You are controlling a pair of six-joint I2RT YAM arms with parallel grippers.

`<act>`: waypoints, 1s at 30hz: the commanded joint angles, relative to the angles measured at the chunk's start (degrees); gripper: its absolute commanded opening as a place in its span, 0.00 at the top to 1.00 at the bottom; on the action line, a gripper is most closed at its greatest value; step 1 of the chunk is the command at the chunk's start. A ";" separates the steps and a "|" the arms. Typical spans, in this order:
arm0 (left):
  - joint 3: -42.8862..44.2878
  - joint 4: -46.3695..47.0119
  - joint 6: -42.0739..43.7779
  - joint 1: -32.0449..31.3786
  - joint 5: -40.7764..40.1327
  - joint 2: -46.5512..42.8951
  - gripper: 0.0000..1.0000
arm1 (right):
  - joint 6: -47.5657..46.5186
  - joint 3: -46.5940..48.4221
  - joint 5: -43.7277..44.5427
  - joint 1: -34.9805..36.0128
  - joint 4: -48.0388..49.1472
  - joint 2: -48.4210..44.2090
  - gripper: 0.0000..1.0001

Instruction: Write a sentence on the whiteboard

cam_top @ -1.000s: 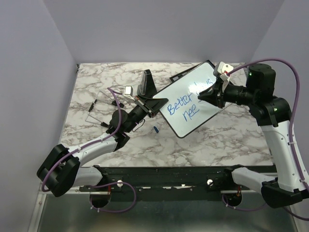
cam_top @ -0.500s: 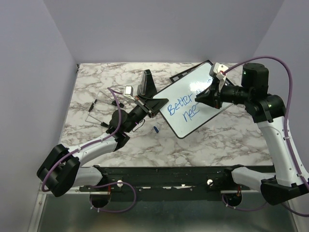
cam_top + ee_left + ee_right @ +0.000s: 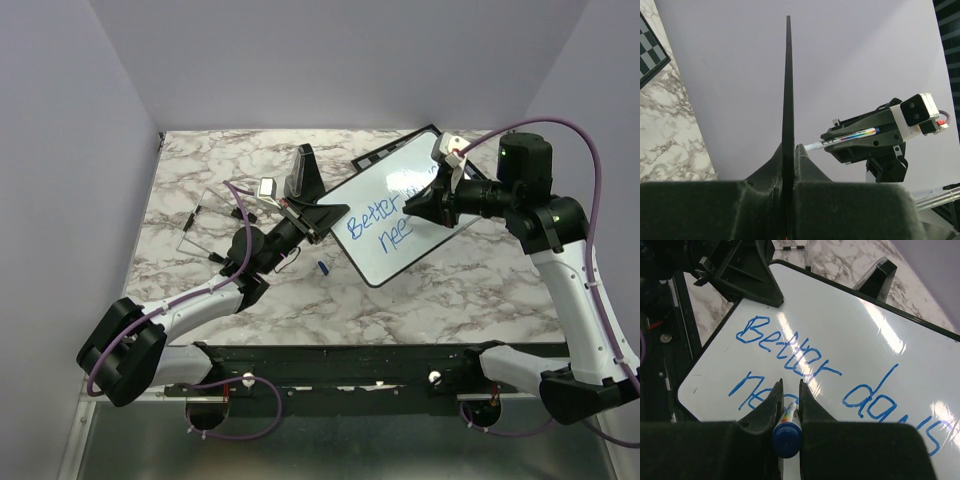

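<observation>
The whiteboard (image 3: 385, 190) is held tilted above the table, and my left gripper (image 3: 318, 215) is shut on its left corner. In the left wrist view the board shows edge-on as a thin black rim (image 3: 788, 80) between the closed left gripper (image 3: 789, 150). The sentence (image 3: 790, 350) reads "Better days" in blue, with a second line starting "ne" partly hidden behind my fingers. My right gripper (image 3: 788, 382) is shut on a blue-ended marker (image 3: 787, 437), its tip against the board at the second line. From above, the right gripper (image 3: 412, 206) sits over the board's middle.
A small blue marker cap (image 3: 324, 268) lies on the marble table (image 3: 460, 290) below the board. A black stand (image 3: 303, 172) rises behind the left gripper. A clear sheet with a thin rod (image 3: 200, 222) lies at the left. A checkered chessboard corner (image 3: 650, 50) shows in the left wrist view.
My right gripper with the marker has shifted a little leftward over the board's second line, and the right arm's elbow has swung. The left arm and board have stayed put.
</observation>
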 commanded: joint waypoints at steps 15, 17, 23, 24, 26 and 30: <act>2.12 8.83 -2.43 0.61 -0.72 -1.39 1.00 | -2.04 -1.54 7.32 0.21 -5.94 -3.58 1.00; 2.12 8.74 -2.34 0.61 -0.64 -1.48 1.00 | -1.87 -0.31 8.20 0.20 -6.02 -3.22 1.00; 1.59 8.48 -2.16 0.61 -0.46 -1.92 1.00 | -1.52 3.82 3.20 0.29 -6.11 -3.22 1.00; 1.24 8.82 -2.16 0.61 -0.46 -1.92 1.00 | -1.34 5.30 1.88 0.21 -6.11 -3.22 1.00; 1.07 9.00 -2.16 0.61 -0.28 -2.01 1.00 | -0.64 6.37 -0.59 0.29 -6.02 -3.14 0.99; 0.80 9.35 -1.90 0.61 0.51 -2.01 1.00 | -0.72 6.55 0.28 0.12 -5.59 -2.70 1.00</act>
